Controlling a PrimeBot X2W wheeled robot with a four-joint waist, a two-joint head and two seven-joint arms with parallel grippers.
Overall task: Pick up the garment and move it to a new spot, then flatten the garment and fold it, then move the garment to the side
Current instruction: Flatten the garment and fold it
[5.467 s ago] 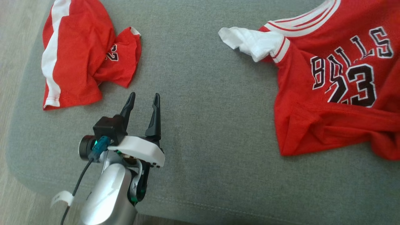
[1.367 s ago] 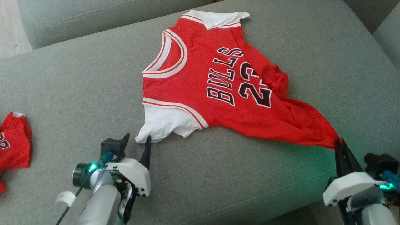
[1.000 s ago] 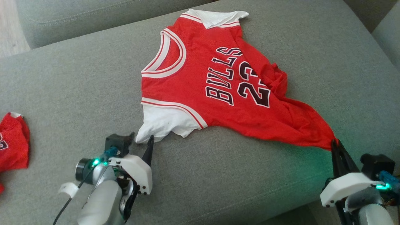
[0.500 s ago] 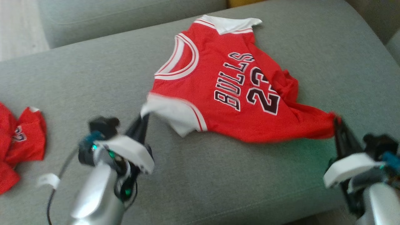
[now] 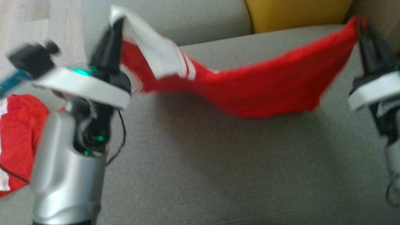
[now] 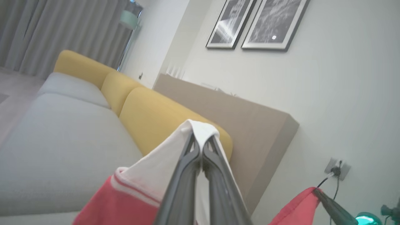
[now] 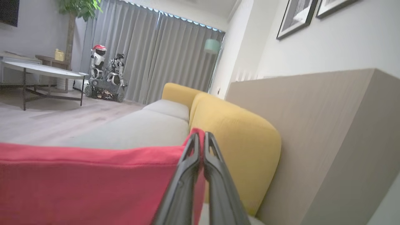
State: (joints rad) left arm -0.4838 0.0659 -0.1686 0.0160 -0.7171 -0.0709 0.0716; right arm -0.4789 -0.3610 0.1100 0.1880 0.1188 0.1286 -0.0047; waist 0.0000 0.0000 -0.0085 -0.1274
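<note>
In the head view I am holding the jersey up off the sofa, strung between both arms. My left gripper is pinching its white sleeve, my right gripper its red corner. In the left wrist view the jaws are pressing together on white cloth. In the right wrist view they are clamping the red hem.

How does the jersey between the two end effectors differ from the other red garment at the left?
The jersey hangs above the grey cushion, stretched between the left end effector and the right end effector; the other red garment lies on the cushion. The jersey is pinched at a white sleeve and a red corner; the other red garment is held by neither. Both are red with white trim.
</note>
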